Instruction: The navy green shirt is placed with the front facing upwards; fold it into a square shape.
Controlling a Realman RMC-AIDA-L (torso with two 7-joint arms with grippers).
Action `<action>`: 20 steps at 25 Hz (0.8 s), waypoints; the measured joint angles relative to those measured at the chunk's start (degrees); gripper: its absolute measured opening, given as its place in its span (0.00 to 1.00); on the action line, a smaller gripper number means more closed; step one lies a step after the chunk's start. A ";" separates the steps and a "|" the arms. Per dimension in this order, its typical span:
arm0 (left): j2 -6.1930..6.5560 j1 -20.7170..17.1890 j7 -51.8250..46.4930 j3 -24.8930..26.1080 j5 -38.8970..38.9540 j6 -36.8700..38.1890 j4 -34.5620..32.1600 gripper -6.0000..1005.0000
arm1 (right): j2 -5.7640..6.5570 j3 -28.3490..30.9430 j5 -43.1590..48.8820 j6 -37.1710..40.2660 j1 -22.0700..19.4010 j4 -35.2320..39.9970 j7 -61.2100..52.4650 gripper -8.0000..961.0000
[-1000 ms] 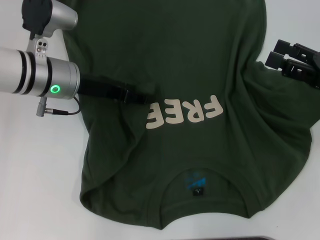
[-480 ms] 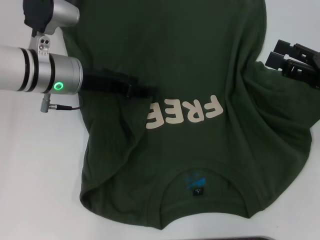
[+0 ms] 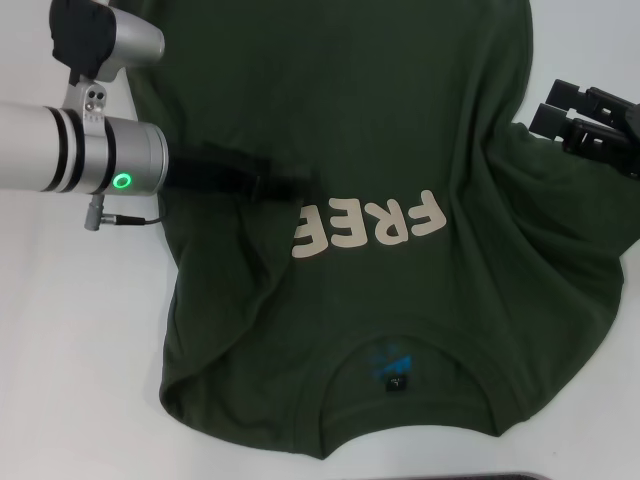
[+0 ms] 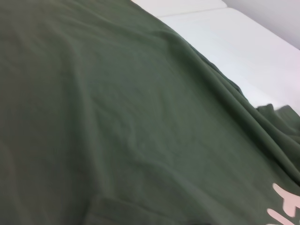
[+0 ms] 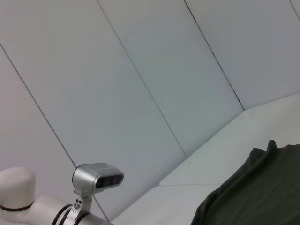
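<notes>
The navy green shirt point(image 3: 390, 230) lies spread on the white bench point(image 3: 70, 380), front up, filling most of the head view. Its collar point(image 3: 405, 365) sits at about six o'clock, nearest the robot, with a small dark neck label point(image 3: 398, 383) inside it and a blue patch just above that. The cream lettering point(image 3: 365, 228) runs across the chest near the middle and reads upside down from this side. The cloth is not flat: folds rise along the three o'clock side, where a sleeve point(image 3: 575, 290) bunches out towards four o'clock, and the edge at eight o'clock curls over itself.

The left arm's silver forearm point(image 3: 75, 150), with a green ring light point(image 3: 123, 181) glowing on it, comes in from nine o'clock. Its left hand point(image 3: 285, 188) reaches over the shirt, the black tip lying low on the fabric just beside the last letter of the print. It is dark against dark cloth, and I cannot tell whether it is wide, narrow or gripping a pinch of cloth. The left wrist view shows only rumpled green fabric point(image 4: 117, 117), a corner of the lettering and a strip of bench beyond.

The right hand point(image 3: 560, 112) hangs at two to three o'clock, just at the shirt's edge, its two black fingers point(image 3: 570, 96) a narrow gap apart and holding nothing. The right wrist view looks away at pale wall panels point(image 5: 140, 70), with a bit of shirt point(image 5: 253, 192) low in the corner.
</notes>
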State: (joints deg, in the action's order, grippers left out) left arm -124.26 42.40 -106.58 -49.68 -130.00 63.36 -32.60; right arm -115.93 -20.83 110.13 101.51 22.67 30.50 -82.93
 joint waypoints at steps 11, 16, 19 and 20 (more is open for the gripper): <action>0.17 0.30 -0.03 -1.25 0.07 6.12 -0.03 0.75 | 0.00 0.00 0.00 0.00 0.00 0.00 -0.03 0.95; 0.15 0.54 0.08 -1.29 1.18 8.44 -0.15 0.76 | 0.00 0.00 0.00 0.00 0.00 0.00 0.00 0.95; 0.07 0.84 0.12 -1.29 2.01 9.54 0.08 0.76 | 0.00 0.00 0.00 -0.01 0.00 0.00 0.04 0.95; 0.04 0.95 0.12 -1.29 2.20 9.92 0.18 0.76 | 0.00 0.00 0.00 -0.01 0.00 0.00 0.06 0.95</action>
State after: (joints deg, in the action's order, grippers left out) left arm -124.22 43.35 -106.46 -50.98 -127.79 73.28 -32.42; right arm -115.93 -20.83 110.12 101.51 22.68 30.50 -82.87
